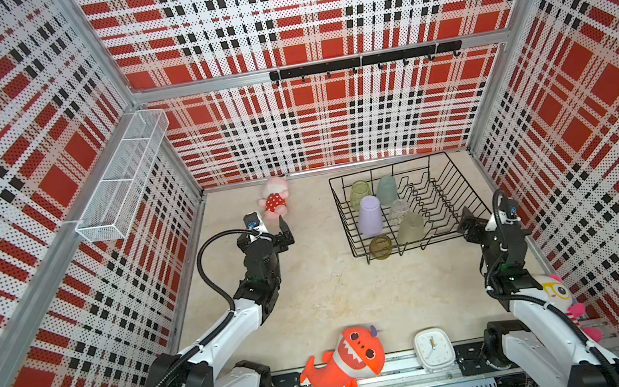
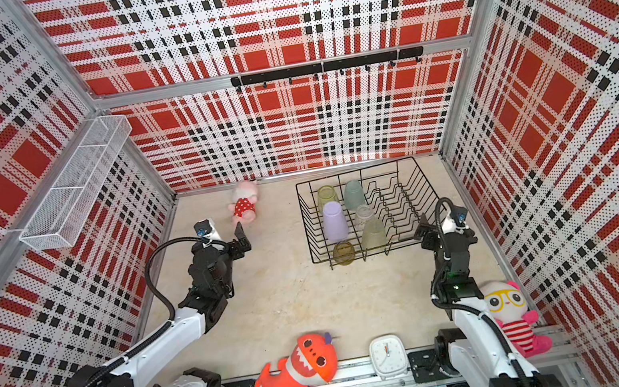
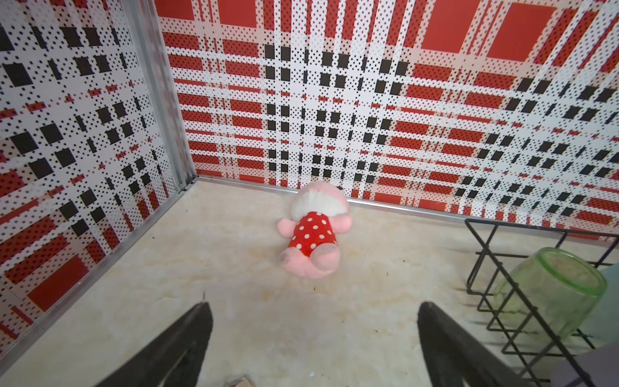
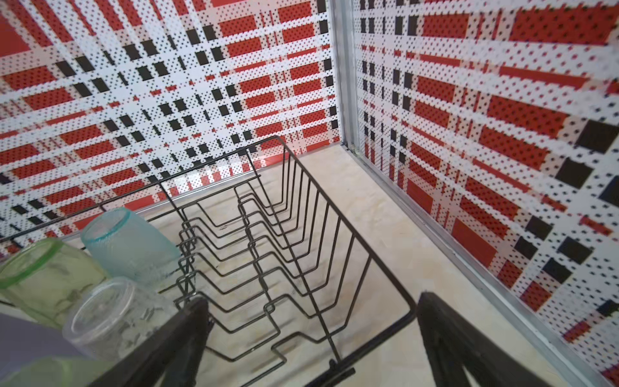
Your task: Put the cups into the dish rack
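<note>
The black wire dish rack (image 1: 388, 167) (image 2: 354, 171) stands at the back right. Several cups stand upturned in its left half: green (image 1: 359, 194), pale teal (image 1: 386, 190), lilac (image 1: 369, 215), clear (image 1: 399, 210), frosted yellow-green (image 1: 411, 227) and short amber (image 1: 380, 247). My right gripper (image 1: 466, 221) (image 4: 311, 305) hangs open and empty over the rack's near right corner (image 4: 407, 301). My left gripper (image 1: 270, 227) (image 3: 313, 308) is open and empty over bare table, left of the rack.
A pink plush (image 1: 274, 202) (image 3: 313, 234) lies by the back wall ahead of the left gripper. An orange shark plush (image 1: 346, 359), a white clock (image 1: 433, 349) and a plush with glasses (image 1: 559, 294) sit along the front. A white mesh shelf (image 1: 120, 178) hangs on the left wall.
</note>
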